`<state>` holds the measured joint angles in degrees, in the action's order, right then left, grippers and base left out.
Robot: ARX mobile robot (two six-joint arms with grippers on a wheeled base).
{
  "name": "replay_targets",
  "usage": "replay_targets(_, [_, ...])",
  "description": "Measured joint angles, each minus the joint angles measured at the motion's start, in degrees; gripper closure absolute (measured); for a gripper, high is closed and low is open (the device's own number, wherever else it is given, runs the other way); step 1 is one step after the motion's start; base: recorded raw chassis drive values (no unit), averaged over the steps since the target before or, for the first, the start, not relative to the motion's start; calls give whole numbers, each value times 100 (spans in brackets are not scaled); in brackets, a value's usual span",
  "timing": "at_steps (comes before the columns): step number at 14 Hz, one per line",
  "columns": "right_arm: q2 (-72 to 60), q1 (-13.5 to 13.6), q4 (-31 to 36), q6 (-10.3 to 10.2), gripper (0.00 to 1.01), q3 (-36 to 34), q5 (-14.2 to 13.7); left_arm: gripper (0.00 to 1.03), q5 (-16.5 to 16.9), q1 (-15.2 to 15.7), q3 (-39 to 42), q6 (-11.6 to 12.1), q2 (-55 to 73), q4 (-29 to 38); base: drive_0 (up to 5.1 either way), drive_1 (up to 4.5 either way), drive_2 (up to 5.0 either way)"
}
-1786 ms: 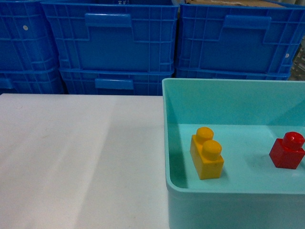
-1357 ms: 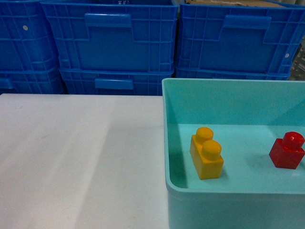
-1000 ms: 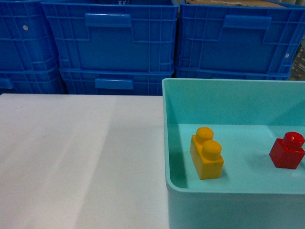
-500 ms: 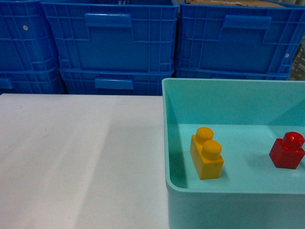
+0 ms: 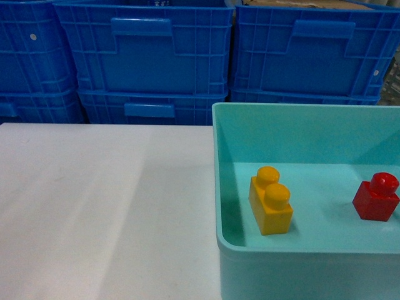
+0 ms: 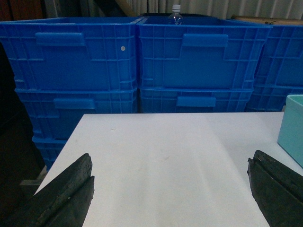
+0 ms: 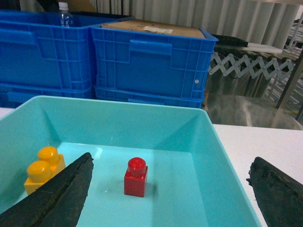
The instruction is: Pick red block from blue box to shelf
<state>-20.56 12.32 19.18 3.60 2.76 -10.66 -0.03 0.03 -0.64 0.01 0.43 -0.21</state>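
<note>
1. The red block (image 5: 376, 198) sits upright, stud up, on the floor of the blue box (image 5: 216, 187), near the right edge of the head view; in the right wrist view it (image 7: 136, 177) stands roughly mid-floor, clear of all four walls.
2. A yellow brick (image 5: 271, 201) with two studs shares the box, well apart from the red block and closer to the box's left wall; the right wrist view shows it (image 7: 43, 168) partly hidden behind a dark finger.
3. The blue box rests on a white counter (image 5: 106, 206), taking up its right part (its near wall runs out of the head view at the bottom).
4. The right tool (image 7: 170, 198) hovers above the near end of the box, its two dark fingers (image 7: 57, 196) spread wide with nothing between them, and the red block lies ahead of the gap.
5. The left tool (image 6: 173, 196) hangs over the bare counter, fingers (image 6: 66, 196) likewise spread wide and holding nothing; a corner of the blue box (image 6: 292, 127) shows at the right edge of that view.
6. Stacked dark blue ribbed crates (image 5: 147, 56) with handles stand behind the counter, and a clear bottle (image 6: 175, 14) pokes up behind them.
7. Neither arm appears in the head view.
</note>
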Motion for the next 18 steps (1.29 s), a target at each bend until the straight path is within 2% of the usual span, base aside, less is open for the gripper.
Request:
replay_targets(2, [-914, 437, 520, 208, 3, 319, -380, 5, 0, 0, 0, 0, 0, 0, 0, 0, 0])
replay_targets(3, [-1499, 575, 931, 313, 3, 627, -439, 5, 2, 0, 0, 0, 0, 0, 0, 0, 0])
replay_targets(4, [-2114, 546, 1355, 352, 3, 946, -435, 5, 0, 0, 0, 0, 0, 2, 0, 0, 0])
replay_targets(5, [-2643, 433, 1495, 337, 3, 1228, -393, 5, 0, 0, 0, 0, 0, 0, 0, 0, 0])
replay_targets(6, [-3237, 332, 1429, 264, 3, 1565, -367, 5, -2, 0, 0, 0, 0, 0, 0, 0, 0])
replay_targets(7, [-4358, 114, 697, -96, 3, 2450, -144, 5, -2, 0, 0, 0, 0, 0, 0, 0, 0])
replay_targets(10, [-5235, 118, -518, -632, 3, 3777, 72, 5, 0, 0, 0, 0, 0, 0, 0, 0, 0])
replay_targets(11, [-5477, 116, -750, -734, 3, 4054, 63, 5, 0, 0, 0, 0, 0, 0, 0, 0, 0])
replay_targets(14, [-5845, 101, -1137, -916, 3, 4205, 26, 5, 0, 0, 0, 0, 0, 0, 0, 0, 0])
replay_targets(16, [-5860, -39, -1043, -1095, 3, 4046, 57, 5, 0, 0, 0, 0, 0, 0, 0, 0, 0])
replay_targets(18, [-5873, -44, -979, -1270, 3, 3753, 55, 5, 0, 0, 0, 0, 0, 0, 0, 0, 0])
